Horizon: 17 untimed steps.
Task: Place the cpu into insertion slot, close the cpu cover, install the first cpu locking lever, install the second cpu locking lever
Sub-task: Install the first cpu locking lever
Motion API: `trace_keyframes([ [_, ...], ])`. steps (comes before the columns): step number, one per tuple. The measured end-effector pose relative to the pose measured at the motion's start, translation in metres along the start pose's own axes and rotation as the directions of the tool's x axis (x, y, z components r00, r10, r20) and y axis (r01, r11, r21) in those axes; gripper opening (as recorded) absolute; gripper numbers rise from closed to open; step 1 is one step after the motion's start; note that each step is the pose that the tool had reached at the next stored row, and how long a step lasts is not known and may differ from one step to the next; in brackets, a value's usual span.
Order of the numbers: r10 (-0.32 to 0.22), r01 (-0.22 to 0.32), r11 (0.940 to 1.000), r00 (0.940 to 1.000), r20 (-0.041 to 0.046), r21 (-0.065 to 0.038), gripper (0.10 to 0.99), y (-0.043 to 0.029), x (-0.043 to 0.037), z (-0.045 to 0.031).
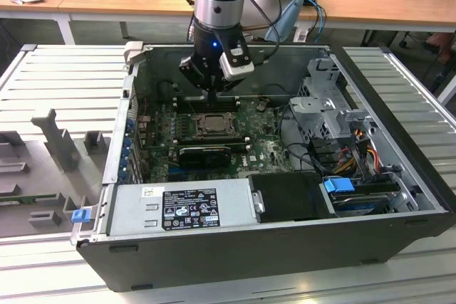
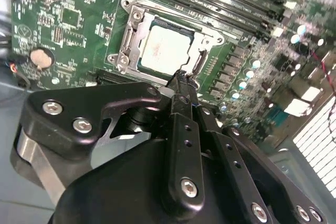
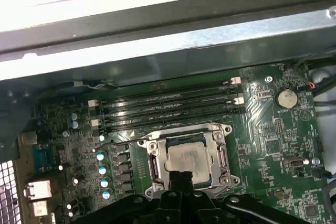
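The cpu lies flat in the insertion slot on the green motherboard inside the open computer case. The silver cpu cover lies down around it, and the chip shows through the square cut-out. My gripper hangs just above the socket's edge, fingertips at the cover's rim, shut with nothing visible between the fingers. In the first wrist view the gripper sits at the near side of the socket. A thin wire lever sticks out along one socket side. In the exterior view the gripper is over the board's far part.
Black memory slots run beside the socket, towards the case wall. A long black card lies on the socket's other side. The power supply, a drive cage and cables crowd the exterior view's right and front.
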<state>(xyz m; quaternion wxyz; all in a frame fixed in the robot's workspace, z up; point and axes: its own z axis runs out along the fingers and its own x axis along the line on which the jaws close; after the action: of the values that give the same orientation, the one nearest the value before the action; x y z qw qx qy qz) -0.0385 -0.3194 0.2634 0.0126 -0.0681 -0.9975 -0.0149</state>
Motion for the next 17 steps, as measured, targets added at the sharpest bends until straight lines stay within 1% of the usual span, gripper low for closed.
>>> trace_keyframes([
  [1, -0.025, 0.025, 0.9997, 0.9997, 0.0005, 0.0, 0.106, 0.0, 0.0003, 0.0002],
  [3, -0.03, 0.03, 0.9996, 0.9996, 0.0005, 0.0, 0.106, -0.0006, 0.004, 0.0004],
  [4, -0.031, 0.031, 0.9995, 0.9995, 0.0012, 0.0, 0.106, -0.0011, 0.0073, 0.0005],
  [7, -0.031, 0.031, 0.9995, 0.9995, 0.0046, -0.001, 0.106, -0.0023, 0.016, 0.0007],
  [8, -0.032, 0.032, 0.9995, 0.9995, 0.0057, -0.001, 0.106, -0.0025, 0.0174, 0.0007],
  [10, -0.042, 0.042, 0.9991, 0.9991, 0.0071, -0.001, 0.106, -0.0026, 0.0186, 0.0008],
  [11, -0.073, 0.073, 0.9973, 0.9973, 0.007, 0.0, 0.106, -0.0027, 0.0186, 0.0008],
  [14, -0.119, 0.119, 0.9928, 0.9928, 0.0106, 0.001, 0.106, -0.0027, 0.0188, 0.001],
  [17, -0.122, 0.122, 0.9925, 0.9923, 0.0175, 0.001, 0.106, -0.0035, 0.0243, 0.0018],
])
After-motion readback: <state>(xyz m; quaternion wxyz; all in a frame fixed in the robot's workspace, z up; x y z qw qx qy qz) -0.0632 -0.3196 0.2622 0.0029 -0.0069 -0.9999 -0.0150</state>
